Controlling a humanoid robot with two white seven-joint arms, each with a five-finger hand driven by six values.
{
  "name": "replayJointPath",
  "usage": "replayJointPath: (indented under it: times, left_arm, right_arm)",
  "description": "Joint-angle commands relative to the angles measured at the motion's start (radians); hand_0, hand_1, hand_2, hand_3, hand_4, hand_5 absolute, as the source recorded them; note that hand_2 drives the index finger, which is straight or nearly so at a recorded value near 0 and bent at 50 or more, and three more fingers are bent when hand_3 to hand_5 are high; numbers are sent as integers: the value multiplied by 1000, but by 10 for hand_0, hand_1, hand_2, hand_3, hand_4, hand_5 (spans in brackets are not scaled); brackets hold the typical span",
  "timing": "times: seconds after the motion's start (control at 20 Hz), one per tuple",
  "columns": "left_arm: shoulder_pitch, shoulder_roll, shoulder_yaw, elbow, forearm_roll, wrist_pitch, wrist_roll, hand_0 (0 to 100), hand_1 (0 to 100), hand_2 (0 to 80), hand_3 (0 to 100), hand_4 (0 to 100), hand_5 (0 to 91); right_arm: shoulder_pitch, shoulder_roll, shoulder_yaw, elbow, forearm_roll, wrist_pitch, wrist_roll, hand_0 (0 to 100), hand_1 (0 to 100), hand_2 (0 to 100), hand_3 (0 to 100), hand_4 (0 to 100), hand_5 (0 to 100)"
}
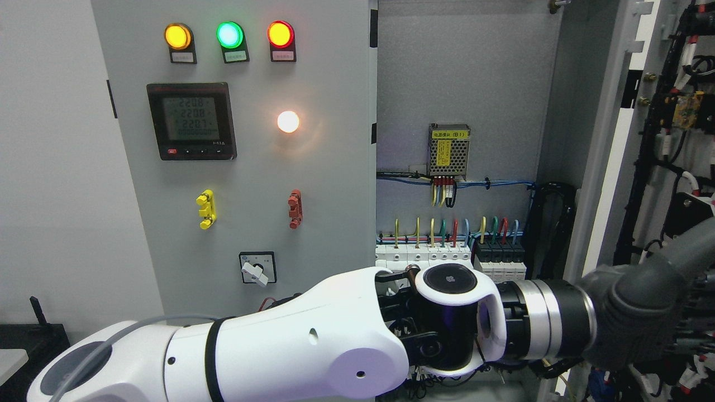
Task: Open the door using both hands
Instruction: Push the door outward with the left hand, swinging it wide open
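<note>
The grey electrical cabinet has two doors. Its left door (251, 167) is closed and carries three indicator lamps, a lit white lamp and a digital meter (191, 121). The right door (617, 139) is swung wide open, showing its inner face with black wiring (670, 111) at the picture's right edge. My left arm (290, 346) enters at the lower left and reaches across the cabinet's lower front. Past its white joint (452, 318) and silver ring, a dark grey segment (631, 307) runs up and off the right edge. Its hand is out of view, as is the right arm.
Inside the open bay are a back plate (463, 72), a meshed power supply (448, 149) and a row of breakers (447, 257) with coloured wires. A rotary switch (257, 268) and yellow and red handles sit on the left door. A black object (33, 335) stands at the lower left.
</note>
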Motion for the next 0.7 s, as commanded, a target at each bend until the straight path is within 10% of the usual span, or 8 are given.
replayJointPath:
  times: [0.0, 0.65]
  left_arm:
    - [-2, -54, -16, 2, -1, -10, 32, 0, 0, 0, 0, 31, 0]
    - [-5, 28, -12, -40, -4, -12, 4, 0, 0, 0, 0, 30, 0]
  right_arm:
    - [0, 0, 0, 0, -15, 0, -2, 107, 0, 0, 0, 0, 0]
    - [0, 0, 0, 0, -15, 0, 0, 106, 0, 0, 0, 0, 0]
